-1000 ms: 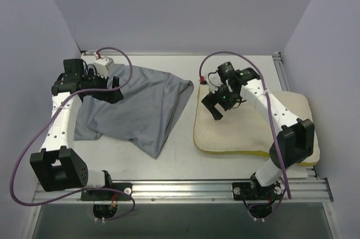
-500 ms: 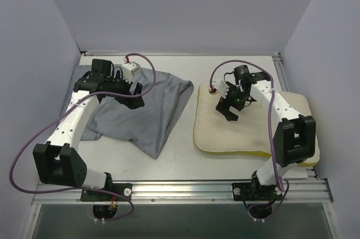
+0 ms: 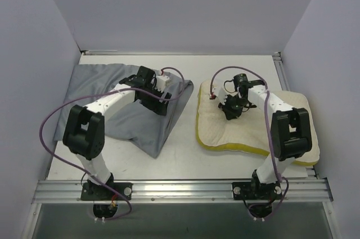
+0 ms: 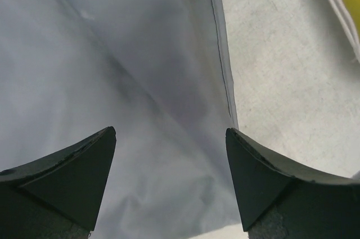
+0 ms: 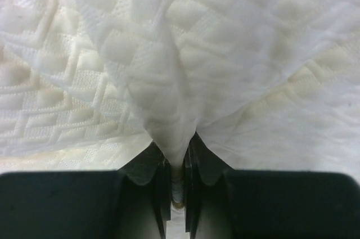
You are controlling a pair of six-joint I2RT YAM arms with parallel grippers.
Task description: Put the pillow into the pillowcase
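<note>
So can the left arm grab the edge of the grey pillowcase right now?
Probably yes. The left end effector hangs open right over the pillowcase, beside its stitched edge, and nothing lies on the cloth there. The right end effector is shut on the pillow, well apart.

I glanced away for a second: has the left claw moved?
Yes. The left gripper swung right from the table's back-left corner, across the pillowcase toward its right edge.

Pillow (image 5: 236, 42): quilted cream cloth w/ embossed diamond texture, matt. Pillowcase (image 4: 112, 70): smooth thin grey cloth, softly creased. Table (image 4: 281, 81): pale, speckled, matt. Left gripper (image 4: 170, 132) fingers: matt black, prob. plastic, scuffed edges.
</note>
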